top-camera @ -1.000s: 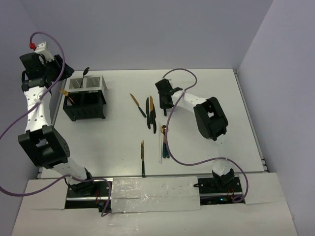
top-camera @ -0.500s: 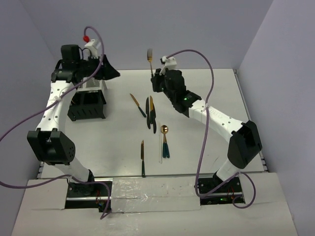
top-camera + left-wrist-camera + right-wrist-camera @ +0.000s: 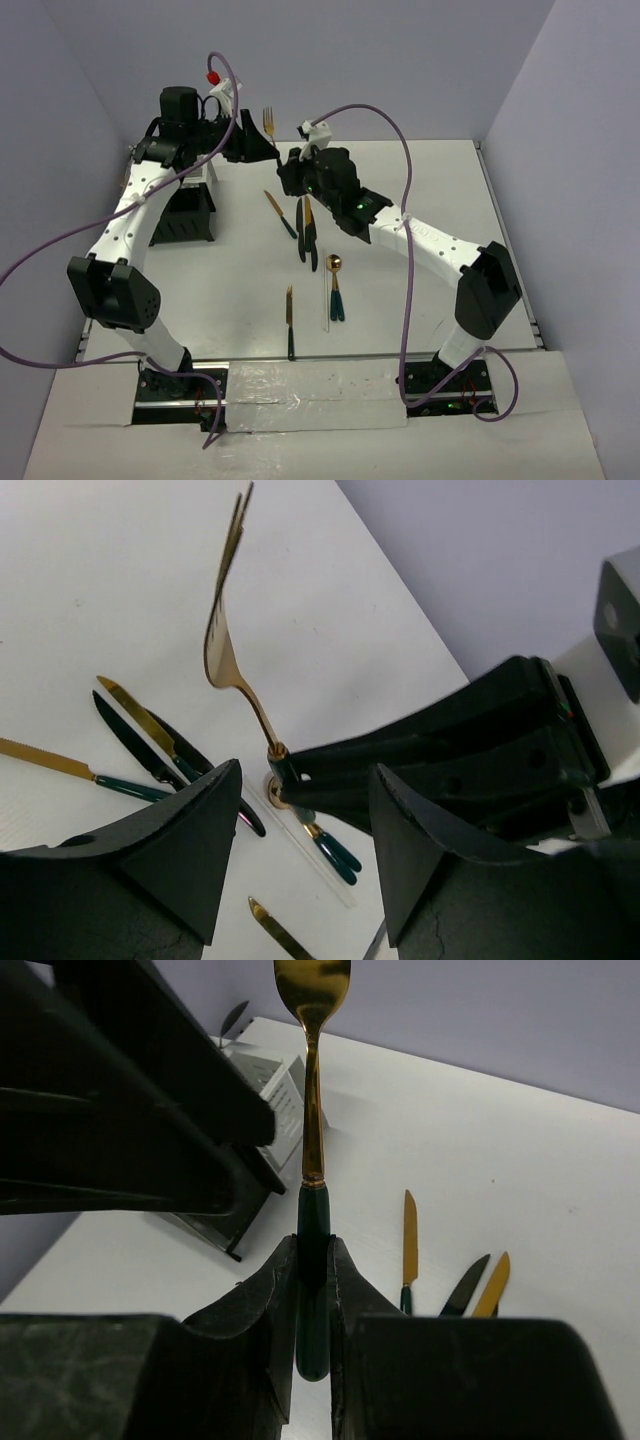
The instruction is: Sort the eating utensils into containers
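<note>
My right gripper (image 3: pixel 313 1245) is shut on the dark green handle of a gold fork (image 3: pixel 312 1070) and holds it upright above the table, left of centre in the top view (image 3: pixel 268 122). My left gripper (image 3: pixel 258 152) is open and empty, right beside the fork. In the left wrist view the fork (image 3: pixel 225 630) and the right gripper's fingers (image 3: pixel 400 750) show between the left jaws. The black caddy (image 3: pixel 190 215) stands at the left, partly behind my left arm. It also shows in the right wrist view (image 3: pixel 270 1110) with a dark spoon (image 3: pixel 235 1015) in it.
On the table lie a gold knife (image 3: pixel 280 213), a dark knife (image 3: pixel 299 228), another gold knife (image 3: pixel 310 225), a gold spoon (image 3: pixel 335 285) beside a thin white stick (image 3: pixel 326 300), and a gold knife (image 3: pixel 290 320) nearer the front.
My right gripper has carried the fork left toward the caddy. My left gripper has swung right from the caddy to meet the fork.
</note>
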You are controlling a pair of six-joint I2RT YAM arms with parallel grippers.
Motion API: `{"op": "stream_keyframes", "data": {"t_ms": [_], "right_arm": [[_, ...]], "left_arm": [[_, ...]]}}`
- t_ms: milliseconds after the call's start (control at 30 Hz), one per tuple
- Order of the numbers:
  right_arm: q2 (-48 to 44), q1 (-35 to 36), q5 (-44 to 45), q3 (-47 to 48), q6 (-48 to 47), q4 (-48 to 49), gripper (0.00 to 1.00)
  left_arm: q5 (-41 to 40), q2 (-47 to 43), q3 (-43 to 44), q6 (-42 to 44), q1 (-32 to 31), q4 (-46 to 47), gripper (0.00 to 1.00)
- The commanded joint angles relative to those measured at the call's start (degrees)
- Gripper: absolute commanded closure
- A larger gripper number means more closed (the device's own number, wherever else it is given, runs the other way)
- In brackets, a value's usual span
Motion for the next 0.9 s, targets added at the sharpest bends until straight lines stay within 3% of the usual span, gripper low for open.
{"op": "stream_keyframes", "data": {"t_ms": [0,233,433,533,567,633,733,767,800,867], "right_arm": [[-1.05,1.40,-0.24,3.27,-1.15,3.74,1.00],[-2.01,2.20,-0.24,3.27,-1.24,4.09,1.00],[-1.49,2.29,0.55,4.23,-1.32,3.57,1.00],[-0.17,2.37,0.72,5.38,-2.03,2.69,1.00],[0.09,2.29,0.72,5.55,-2.03,2.34,1.00],[0.36,2.29,0.64,5.47,-1.76,2.25,1.00],[1.58,1.94,-0.24,6.17,-1.33,0.77,0.99],[2.03,1.76,-0.50,6.78,-0.63,-0.20,0.92],[2.47,1.32,-0.77,7.92,-0.19,-1.17,0.70],[3.52,0.88,-1.39,8.72,1.13,-3.46,0.42]], "left_arm": [[-2.75,0.91,0.65,-2.50,-0.76,3.94,0.38],[-9.17,1.88,1.88,-0.92,-1.20,3.85,0.44],[-9.43,1.80,0.83,-1.45,-2.43,3.06,0.58],[-9.61,1.88,0.74,-1.45,-2.43,2.79,0.73],[-9.61,1.80,1.00,-1.53,-2.43,2.62,0.86],[-10.05,1.79,1.35,-1.36,-2.43,2.18,0.99],[-11.36,1.53,1.88,-0.05,-2.34,0.96,1.00],[-11.81,1.53,1.88,0.66,-2.08,0.60,1.00],[-12.42,1.27,1.71,0.84,-1.73,0.34,1.00],[-12.78,0.74,0.31,0.14,1.15,0.68,1.00]]}}
